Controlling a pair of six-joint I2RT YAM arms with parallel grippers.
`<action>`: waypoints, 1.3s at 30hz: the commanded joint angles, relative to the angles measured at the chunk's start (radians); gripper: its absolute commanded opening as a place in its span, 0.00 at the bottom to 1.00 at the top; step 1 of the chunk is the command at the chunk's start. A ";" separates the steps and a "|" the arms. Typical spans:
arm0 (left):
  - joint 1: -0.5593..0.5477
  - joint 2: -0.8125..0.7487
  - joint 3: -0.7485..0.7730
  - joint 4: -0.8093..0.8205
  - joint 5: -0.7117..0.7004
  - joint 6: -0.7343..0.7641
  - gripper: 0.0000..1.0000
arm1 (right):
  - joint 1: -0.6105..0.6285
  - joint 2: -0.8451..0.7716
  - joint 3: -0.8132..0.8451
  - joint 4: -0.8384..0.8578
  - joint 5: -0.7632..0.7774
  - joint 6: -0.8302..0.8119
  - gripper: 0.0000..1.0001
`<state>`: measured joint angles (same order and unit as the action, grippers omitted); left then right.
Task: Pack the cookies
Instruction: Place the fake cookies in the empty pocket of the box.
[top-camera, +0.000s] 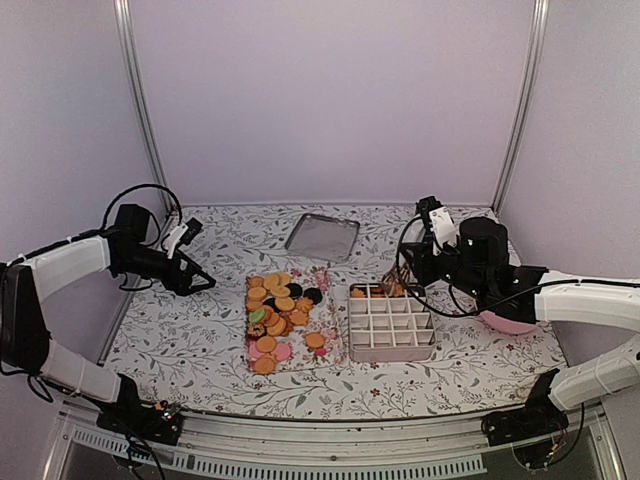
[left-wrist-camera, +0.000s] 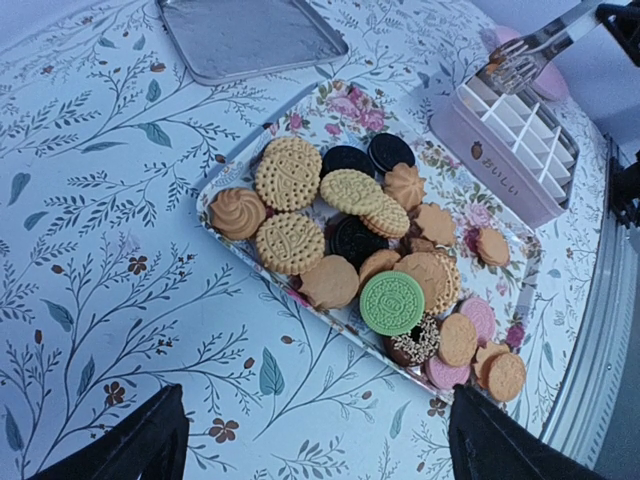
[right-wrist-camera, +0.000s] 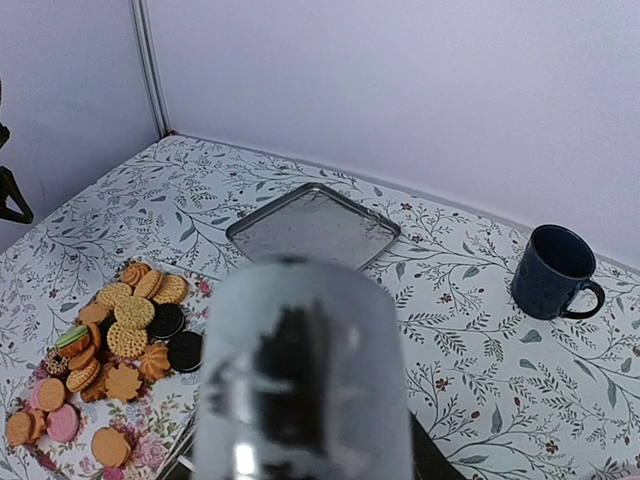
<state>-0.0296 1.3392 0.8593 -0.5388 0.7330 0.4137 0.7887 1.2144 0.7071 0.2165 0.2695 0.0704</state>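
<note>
1. While the left gripper (left-wrist-camera: 320, 446) hovers off to the left with its jaws spread wide and empty, the cookies (top-camera: 279, 312) lie heaped on a floral tray (left-wrist-camera: 352, 102) at centre.
2. Right gripper (top-camera: 405, 268) pinches metal tongs (left-wrist-camera: 531, 50), their tips over the far row of a pink divided box (top-camera: 390, 354) just right of the tray.
</note>
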 joint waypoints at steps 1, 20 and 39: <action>0.008 -0.020 0.002 0.005 0.016 -0.006 0.91 | -0.008 -0.031 -0.008 0.029 0.009 0.002 0.35; 0.008 -0.020 0.010 -0.005 0.019 -0.002 0.91 | -0.007 -0.030 0.022 0.029 -0.016 -0.030 0.42; 0.019 -0.021 0.020 -0.023 -0.012 0.020 0.91 | 0.192 0.111 0.207 0.051 -0.121 -0.026 0.40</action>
<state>-0.0277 1.3392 0.8593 -0.5453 0.7246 0.4179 0.8989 1.2510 0.8520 0.2161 0.1833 0.0399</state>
